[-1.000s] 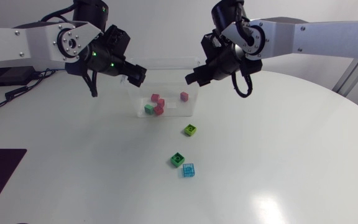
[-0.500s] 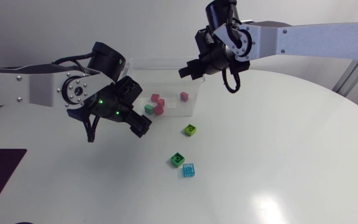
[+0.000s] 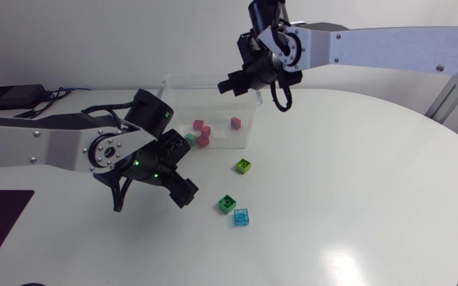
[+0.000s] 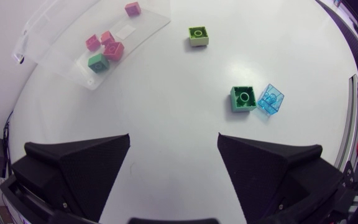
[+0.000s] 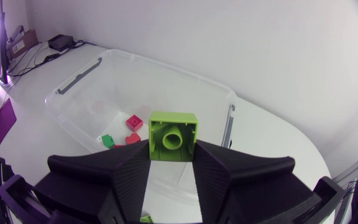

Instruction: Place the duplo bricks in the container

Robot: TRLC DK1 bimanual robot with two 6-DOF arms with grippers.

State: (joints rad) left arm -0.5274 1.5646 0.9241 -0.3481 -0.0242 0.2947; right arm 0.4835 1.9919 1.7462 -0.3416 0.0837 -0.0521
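White round table [image 3: 356, 183]; clear container [image 3: 217, 107] at its far side, pink bricks [image 4: 114, 50] lying inside. Right gripper [image 5: 171, 155] clamps a lime brick [image 5: 173, 132] by two opposite side walls, above the container. Left gripper [image 4: 174, 140] spread wide, empty, over bare table. Ahead of it: green brick [image 4: 243, 98] just beside blue brick [image 4: 271, 99]; second lime brick [image 4: 198, 35] nearer the container. Judged: bricks light, rigid, smooth plastic. Pinch flat sides squarely, or they may slip.
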